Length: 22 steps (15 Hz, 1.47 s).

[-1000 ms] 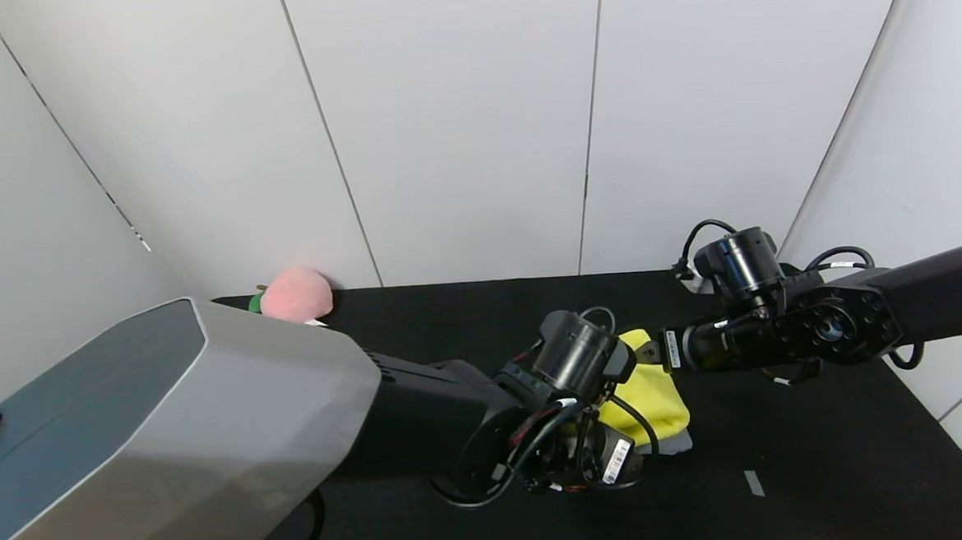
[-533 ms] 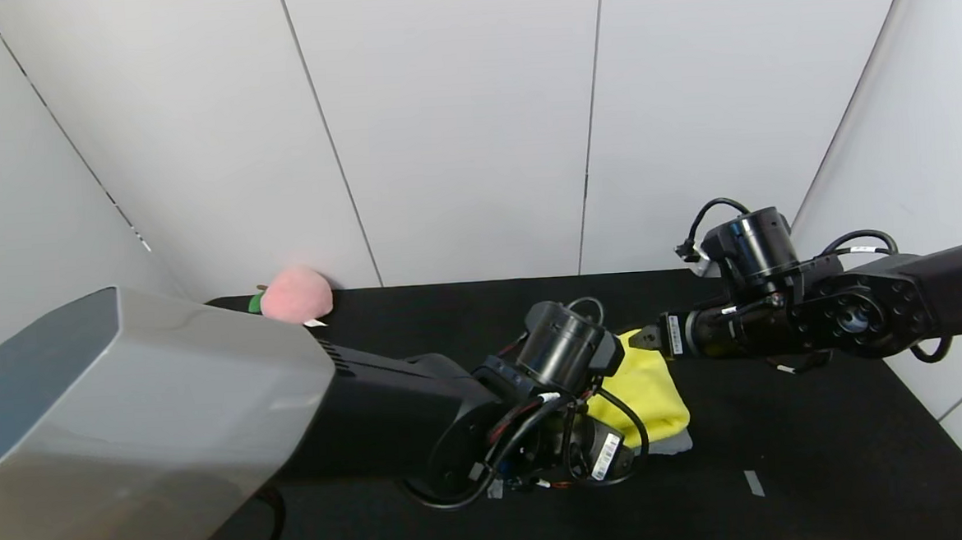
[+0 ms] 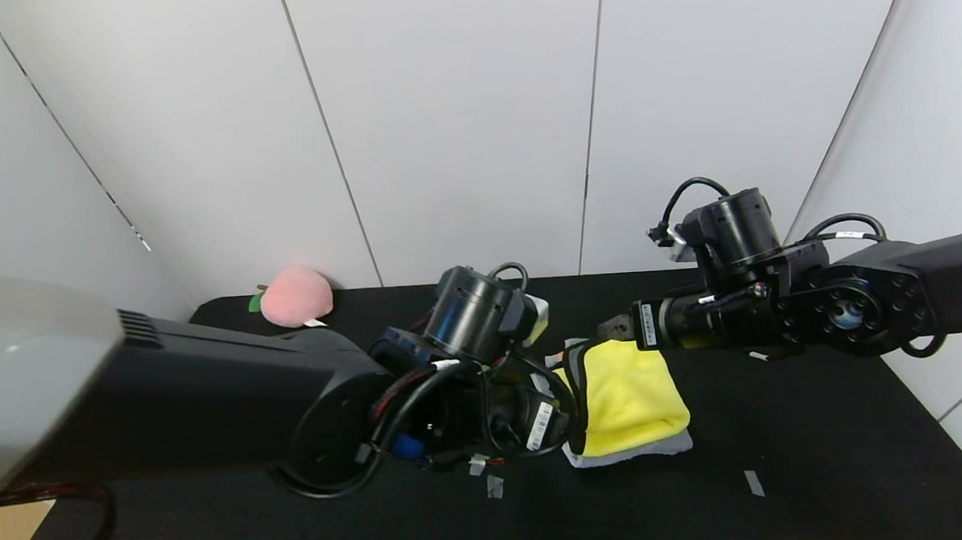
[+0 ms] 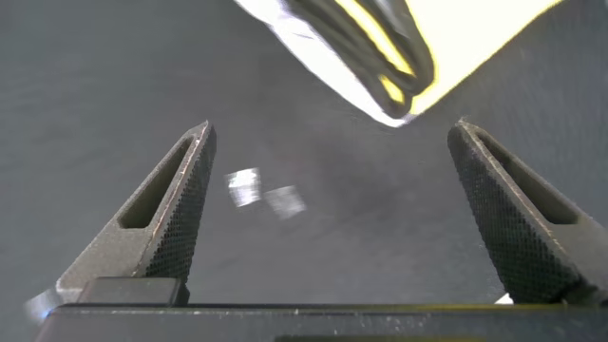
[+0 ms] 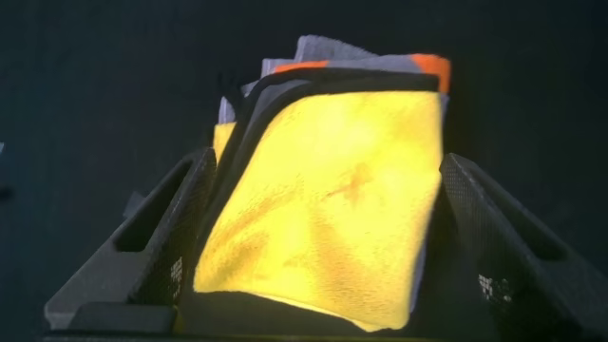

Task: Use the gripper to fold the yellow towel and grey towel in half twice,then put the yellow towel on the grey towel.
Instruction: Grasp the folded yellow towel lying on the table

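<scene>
1. Black table (image 3: 829, 466) under white wall panels carries the folded yellow towel (image 3: 632, 394), lying on the folded grey towel (image 3: 622, 457), so the stack looks finished.
2. Left gripper (image 4: 332, 204), raised to the left of the stack, stands wide open and empty.
3. Right gripper (image 5: 323, 247), above the far edge, is spread and holds nothing.
4. Barcode labels on both wrists are unreadable.
5. Pink plush peach (image 3: 295, 294) sits far back, well apart.

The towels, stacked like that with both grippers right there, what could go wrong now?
The left gripper, open, is raised and already moving left from the yellow towel; swinging away, its cables might snag an edge and unfold it.

The open right gripper hangs at the far end, above the grey towel's orange patches; dipping could drag the stack askew.
</scene>
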### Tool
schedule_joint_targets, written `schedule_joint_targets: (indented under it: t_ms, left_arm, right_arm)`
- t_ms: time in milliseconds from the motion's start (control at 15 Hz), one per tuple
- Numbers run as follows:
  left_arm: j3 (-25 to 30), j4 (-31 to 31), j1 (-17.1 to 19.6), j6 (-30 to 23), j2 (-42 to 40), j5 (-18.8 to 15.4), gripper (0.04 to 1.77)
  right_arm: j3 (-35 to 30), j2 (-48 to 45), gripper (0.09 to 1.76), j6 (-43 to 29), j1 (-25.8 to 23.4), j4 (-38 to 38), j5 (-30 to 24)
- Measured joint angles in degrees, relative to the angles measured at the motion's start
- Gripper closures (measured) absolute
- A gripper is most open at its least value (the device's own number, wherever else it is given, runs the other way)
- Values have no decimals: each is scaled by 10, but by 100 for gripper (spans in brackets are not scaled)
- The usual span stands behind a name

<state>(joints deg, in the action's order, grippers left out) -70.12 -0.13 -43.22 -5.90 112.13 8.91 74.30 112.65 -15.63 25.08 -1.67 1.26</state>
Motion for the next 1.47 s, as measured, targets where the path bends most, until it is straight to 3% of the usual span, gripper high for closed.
schedule_joint_targets:
  t_ms: [533, 867, 1200, 1467]
  left_arm:
    - [31, -1, 125, 0, -111, -17, 10]
    - [58, -4, 178, -11, -133, -99, 9]
    - [81, -40, 216, -11, -133, -133, 9]
    - [85, -46, 225, -10, -130, -135, 9]
  right_arm:
    - [3, 35, 15, -1, 28, 6, 22]
    - [-28, 47, 15, -3, 43, 5, 48]
    - [-42, 71, 15, -26, 70, 1, 50]
    - [-40, 107, 15, -28, 89, -3, 77]
